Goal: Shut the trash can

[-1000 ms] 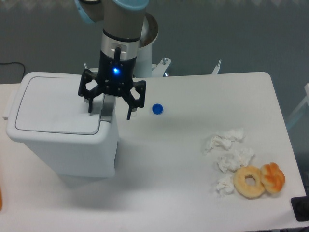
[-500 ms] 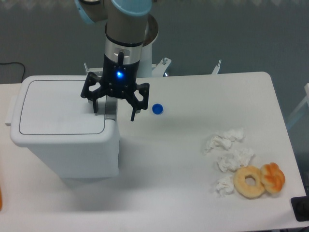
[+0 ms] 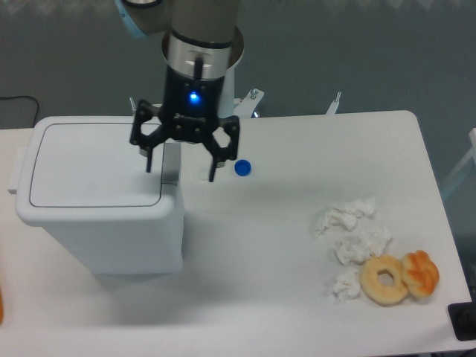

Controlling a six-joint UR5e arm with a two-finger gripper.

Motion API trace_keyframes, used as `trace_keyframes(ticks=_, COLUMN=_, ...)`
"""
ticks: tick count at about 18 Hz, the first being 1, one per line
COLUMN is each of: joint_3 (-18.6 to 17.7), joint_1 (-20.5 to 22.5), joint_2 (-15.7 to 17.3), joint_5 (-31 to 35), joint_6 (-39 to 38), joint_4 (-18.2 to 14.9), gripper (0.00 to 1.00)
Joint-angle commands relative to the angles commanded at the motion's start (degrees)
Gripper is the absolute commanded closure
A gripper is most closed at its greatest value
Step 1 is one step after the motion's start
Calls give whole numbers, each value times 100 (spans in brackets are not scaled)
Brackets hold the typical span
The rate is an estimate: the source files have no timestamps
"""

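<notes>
The trash can (image 3: 100, 212) is a large white bin standing at the table's left side. Its flat lid (image 3: 89, 163) lies down flat on the body. A grey latch tab (image 3: 171, 162) sits at the lid's right edge. My gripper (image 3: 181, 169) hangs open just above that right edge, fingers spread wide, one fingertip (image 3: 149, 165) over the lid and the other (image 3: 212, 175) past the bin's side. The tab shows between them. Nothing is held.
A small blue bottle cap (image 3: 242, 168) lies right of the gripper. Crumpled white tissues (image 3: 349, 238), a donut (image 3: 384, 280) and an orange pastry (image 3: 421, 273) lie at the right front. The arm's base (image 3: 230, 71) stands behind the bin.
The lid has gone from slightly tilted to lying flat, and the bin shifted a little. The gripper has risen and moved slightly right, staying open.
</notes>
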Motion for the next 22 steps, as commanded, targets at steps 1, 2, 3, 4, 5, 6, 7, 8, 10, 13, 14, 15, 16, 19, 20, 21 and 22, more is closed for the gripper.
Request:
trace_keyframes(ticks=1, joint_3=26, joint_1=202, joint_2=-53, joint_5=27, joint_6=273, joint_4=-9, gripper=0)
trace_keyframes(ticks=2, joint_3=70, joint_1=387, joint_2=-158, joint_5=36, joint_6=511, joint_4=-9, gripper=0)
trace_keyframes(ticks=3, joint_3=123, joint_1=536, joint_2=-290, joint_5=44, joint_6=757, joint_4=0, gripper=0)
trace_keyframes(ticks=4, joint_3=149, joint_1=712, joint_2=-395, joint_5=53, joint_6=1037, joint_4=-9, gripper=0)
trace_keyframes(ticks=5, joint_3=167, joint_1=905, joint_2=-510, joint_5=62, joint_6=1371, joint_4=0, gripper=0)
trace_keyframes(ticks=6, joint_3=176, joint_1=1012, joint_2=-641, joint_5=132, joint_6=1766, joint_4=9, gripper=0)
trace_keyframes(ticks=7, joint_3=211, joint_1=1065, joint_2=-738, joint_5=289, joint_6=2231, joint_4=17, gripper=0)
trace_keyframes(ticks=8, joint_3=246, joint_1=1178, joint_2=-852, joint_5=473, joint_6=2705, joint_4=9, gripper=0)
trace_keyframes(ticks=10, joint_3=360, joint_1=1293, joint_2=-1063, joint_5=764, joint_6=3402, joint_4=-9, gripper=0)
trace_keyframes(ticks=13, joint_3=448, joint_1=1469, joint_2=-1336, joint_5=1186, joint_6=3921, joint_4=18, gripper=0)
trace_keyframes(ticks=14, joint_3=544, joint_1=1548, joint_2=-1494, joint_5=1291, joint_6=4115, joint_4=9, gripper=0)
trace_keyframes(ticks=15, joint_3=641, joint_1=1618, joint_2=-1713, joint_5=1319, joint_6=4308, joint_4=17, gripper=0)
trace_keyframes(ticks=16, joint_3=763, joint_1=1636, joint_2=-1976, joint_5=1388, joint_6=4440, joint_4=35, gripper=0)
trace_keyframes(ticks=19, joint_3=1264, joint_1=1742, joint_2=-2426, joint_5=1810, joint_6=4722, joint_4=9, gripper=0)
trace_keyframes(ticks=20, joint_3=1379, joint_1=1742, joint_2=-2514, joint_5=1828, joint_6=4810, joint_4=-9, gripper=0)
trace_keyframes(ticks=21, joint_3=1458, joint_1=1742, joint_2=-2584, joint_5=1872, joint_6=4846, joint_4=0, gripper=0)
trace_keyframes(ticks=22, joint_3=1529, joint_1=1742, joint_2=-2663, joint_5=1942, joint_6=4898, joint_4=9, gripper=0)
